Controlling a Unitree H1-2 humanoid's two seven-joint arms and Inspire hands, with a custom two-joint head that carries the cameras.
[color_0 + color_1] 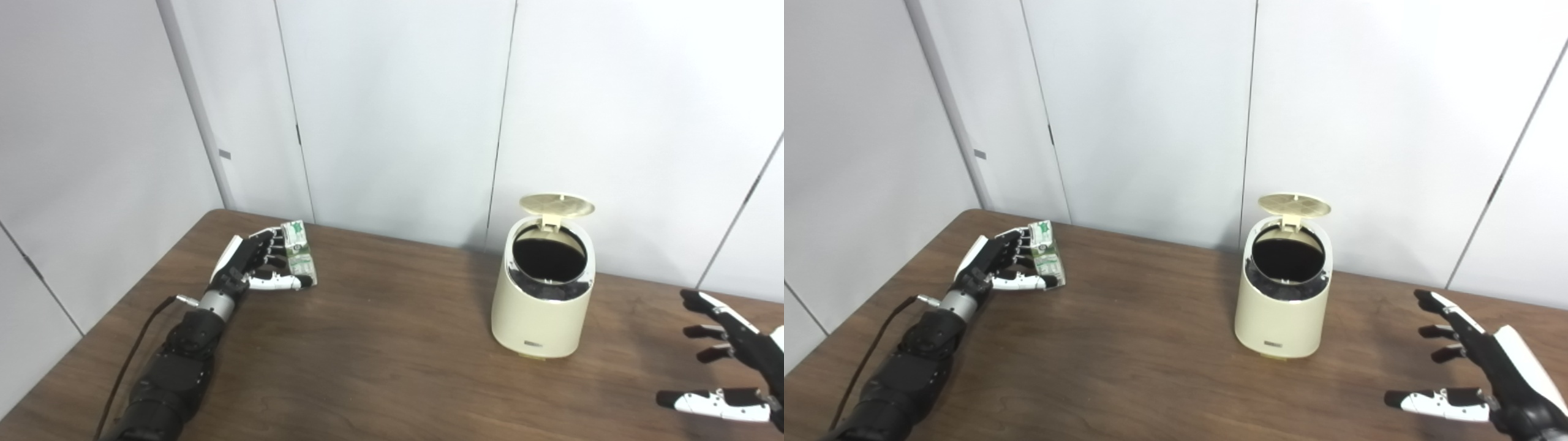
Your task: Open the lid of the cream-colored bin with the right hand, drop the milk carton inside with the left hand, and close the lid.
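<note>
The cream-colored bin [539,318] stands right of the table's middle, its round lid [556,205] flipped up at the back and the dark inside showing. At the far left a small green-and-white milk carton [299,257] rests on the table. My left hand [257,263] wraps it: the fingers press its left side and the thumb lies across its lower front. My right hand [1476,373] hovers low at the bottom right, well to the right of the bin, fingers spread and holding nothing.
The brown wooden table [380,355] runs up to white wall panels close behind the bin. A black cable [131,355] trails beside my left forearm. Bare tabletop lies between the carton and the bin.
</note>
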